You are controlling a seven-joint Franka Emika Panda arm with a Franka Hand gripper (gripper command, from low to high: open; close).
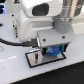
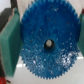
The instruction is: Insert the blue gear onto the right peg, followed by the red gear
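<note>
The blue gear (image 2: 37,30) fills the wrist view, a toothed bright-blue disc with a dark centre hole (image 2: 48,44). My gripper (image 2: 45,42) is shut on it, with teal finger pads (image 2: 8,42) against its rim on both sides. In the exterior view the gripper (image 1: 53,53) holds the blue gear (image 1: 54,51) low over the grey, black-rimmed plate (image 1: 34,60), toward the exterior view's right end of it. One peg shows on the left part of the plate; the other may be hidden by the gear and gripper. A red sliver (image 2: 3,79) at the wrist view's corner may be the red gear; it does not show in the exterior view.
The plate lies on a white table (image 1: 15,72). The arm's white body (image 1: 35,22) and a black cable (image 1: 12,42) hang over the area behind the plate. Dark objects stand at the back (image 1: 5,12).
</note>
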